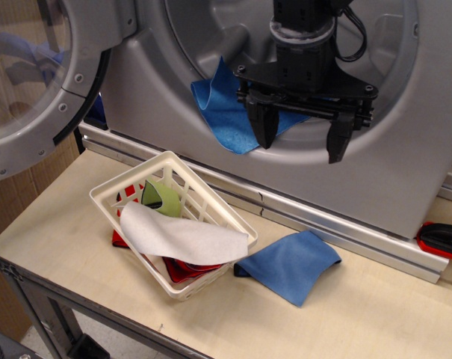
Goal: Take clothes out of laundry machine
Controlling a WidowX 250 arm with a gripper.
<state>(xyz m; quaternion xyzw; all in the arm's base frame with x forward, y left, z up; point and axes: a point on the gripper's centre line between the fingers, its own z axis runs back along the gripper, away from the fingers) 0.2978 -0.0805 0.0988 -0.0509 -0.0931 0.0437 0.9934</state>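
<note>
The bright blue cloth [227, 114] drapes over the washer's [405, 172] drum lip, upper centre. It looks thin, limp, light; pinch its hanging fold. Gripper [300, 140] jaws spread, holding nothing.

Drum opening of the laundry machine [211, 45]: partly occupied by the gripper [300, 138] and draped blue cloth [229, 112]. Left approach narrowed by the swung-out door [31, 82]. Near tabletop [360, 314] taken up at the left by the basket [110, 191].
</note>
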